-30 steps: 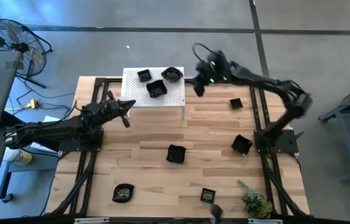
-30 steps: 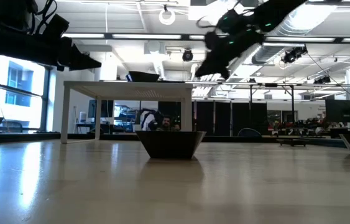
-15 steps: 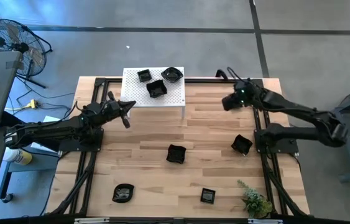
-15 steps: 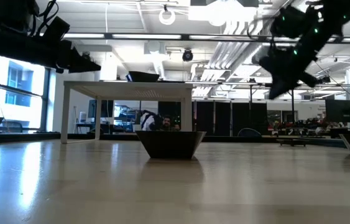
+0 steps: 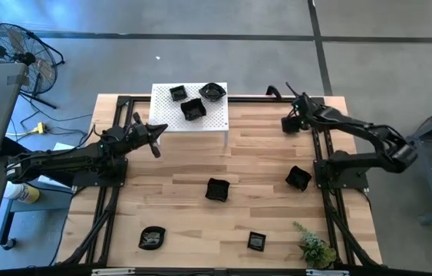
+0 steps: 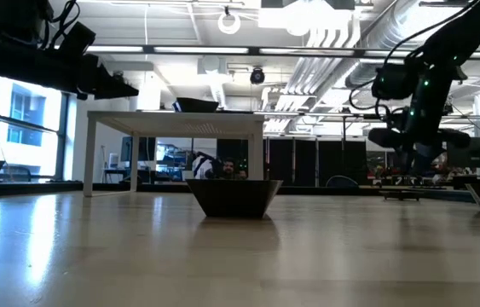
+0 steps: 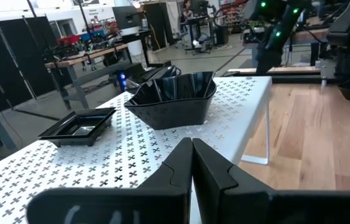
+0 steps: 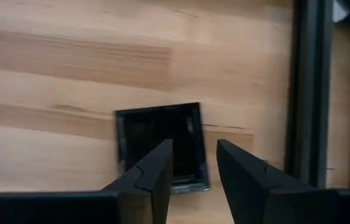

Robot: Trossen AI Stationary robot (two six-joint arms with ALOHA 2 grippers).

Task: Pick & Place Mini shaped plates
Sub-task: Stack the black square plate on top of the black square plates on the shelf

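Three mini shaped plates (image 5: pixel 193 109) sit on the white perforated platform (image 5: pixel 171 118) at the far middle. Others rest on the table: one in the middle (image 5: pixel 216 189), one on the right (image 5: pixel 298 178), two near the front edge (image 5: pixel 152 238) (image 5: pixel 256 241). My right gripper (image 5: pixel 288 123) hangs open, fingers pointing down, over a square plate (image 8: pixel 143 134) at the far right; the fingers (image 8: pixel 194 149) stand above it without touching. My left gripper (image 5: pixel 159 130) is shut and empty, level beside the platform's near left corner (image 7: pixel 192 146).
Black frame rails run along both sides of the table (image 5: pixel 319 153), one just beside the square plate (image 8: pixel 308 93). A small green plant (image 5: pixel 315 247) stands at the near right corner. A fan (image 5: pixel 16 50) stands on the floor beyond the far left.
My right gripper has swung from high beside the platform's far right corner toward the table's right edge. It has come down and turned its fingers downward over the square plate at the far right.
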